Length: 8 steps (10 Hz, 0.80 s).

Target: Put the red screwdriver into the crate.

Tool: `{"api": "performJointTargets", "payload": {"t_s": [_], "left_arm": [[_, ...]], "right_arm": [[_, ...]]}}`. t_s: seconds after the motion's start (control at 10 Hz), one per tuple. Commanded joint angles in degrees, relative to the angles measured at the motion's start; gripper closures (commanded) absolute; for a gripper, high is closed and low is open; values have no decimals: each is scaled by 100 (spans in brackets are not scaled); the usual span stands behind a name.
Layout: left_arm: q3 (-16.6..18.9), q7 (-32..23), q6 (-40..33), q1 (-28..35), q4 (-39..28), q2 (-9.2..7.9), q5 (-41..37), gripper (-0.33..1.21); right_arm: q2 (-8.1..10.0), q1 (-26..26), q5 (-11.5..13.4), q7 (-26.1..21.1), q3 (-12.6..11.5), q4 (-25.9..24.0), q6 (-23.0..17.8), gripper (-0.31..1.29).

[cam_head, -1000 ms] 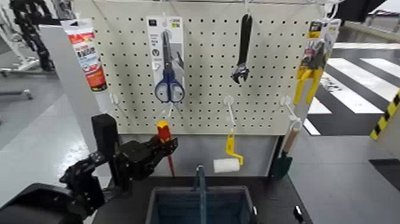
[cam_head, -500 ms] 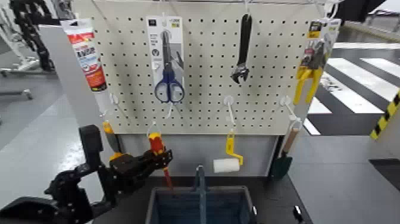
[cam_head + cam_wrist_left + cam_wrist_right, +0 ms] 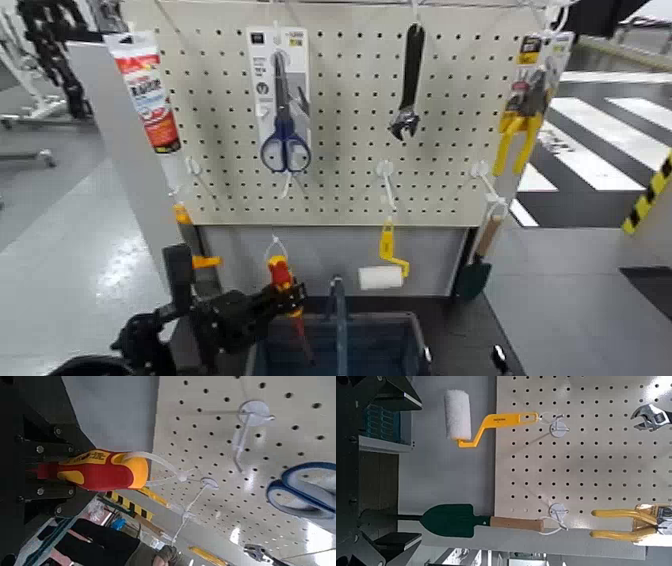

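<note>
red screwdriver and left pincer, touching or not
Touching. In the left wrist view the left pincer is clamped on the red screwdriver by its handle; the head view agrees.

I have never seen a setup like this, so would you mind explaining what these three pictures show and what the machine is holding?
This is a two-armed robot with a camera on its head and one on each wrist. The head view looks down at a perforated pegboard hung with tools, and a dark blue-grey ribbed plastic crate below it. The left gripper is shut on the small red-handled screwdriver with yellow bands, holding it over the crate's left side. The left wrist view shows that handle close up. The right wrist view faces the board: a yellow-handled mini paint roller and a green trowel with a wooden handle hang there. The right gripper's own fingers are visible at the left edge.
</note>
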<state>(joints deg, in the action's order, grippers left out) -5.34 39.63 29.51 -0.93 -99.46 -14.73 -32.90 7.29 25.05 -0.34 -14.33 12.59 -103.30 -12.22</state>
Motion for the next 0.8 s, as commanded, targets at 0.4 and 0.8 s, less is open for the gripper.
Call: {"api": "performJointTargets", "payload": {"t_s": [0.4, 0.8], "left_arm": [[-688, 343, 476, -513, 928, 32, 64, 110], [-802, 493, 758, -619, 1209, 23, -50, 63]], "right_arm": [[-18, -9, -53, 0, 33, 55, -79, 14], [-26, -9, -80, 0, 41, 55, -97, 14]]}}
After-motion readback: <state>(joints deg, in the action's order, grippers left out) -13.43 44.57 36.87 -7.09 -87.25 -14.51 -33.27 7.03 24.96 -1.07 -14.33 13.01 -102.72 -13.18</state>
